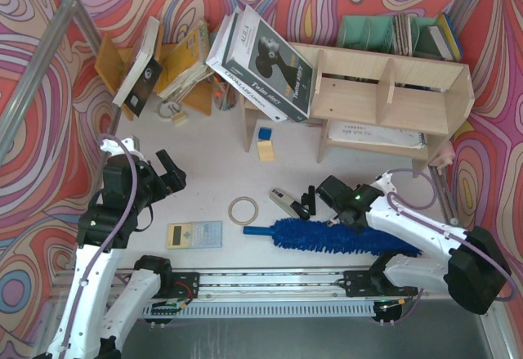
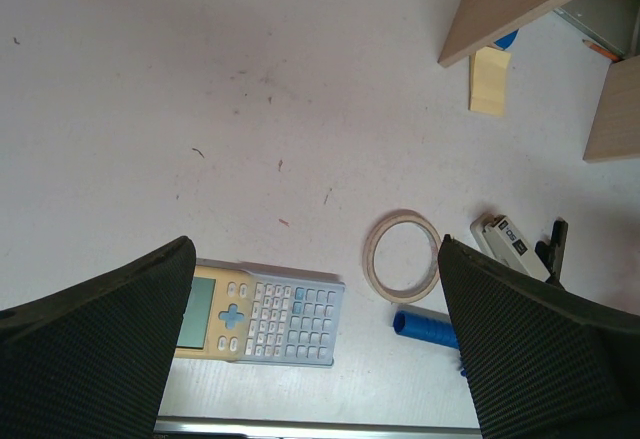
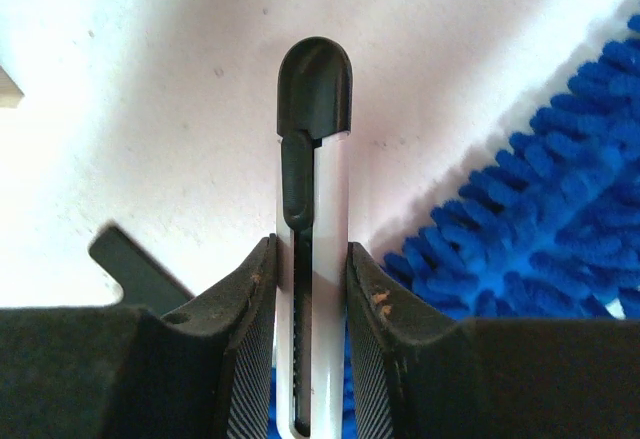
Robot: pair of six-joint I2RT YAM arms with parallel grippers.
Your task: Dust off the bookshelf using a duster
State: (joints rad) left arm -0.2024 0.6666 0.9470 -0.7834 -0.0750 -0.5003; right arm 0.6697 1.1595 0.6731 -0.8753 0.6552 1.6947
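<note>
Overhead, two wrist close-ups; duster [image 1: 315, 235] shared.

Your left gripper [image 2: 315, 259] points toward 1 o'clock, jaws wide apart, while your right gripper [image 3: 310, 249], toward 10 o'clock, pinches a utility knife [image 3: 315, 109].

Bright overhead light, soft shadows.

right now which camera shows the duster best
The top external view: the duster shows nearly end to end, handle and fluffy head. The left wrist view catches only its handle tip. The right wrist view shows just some blue fluff beside the utility knife that the right gripper is shut on.
</note>
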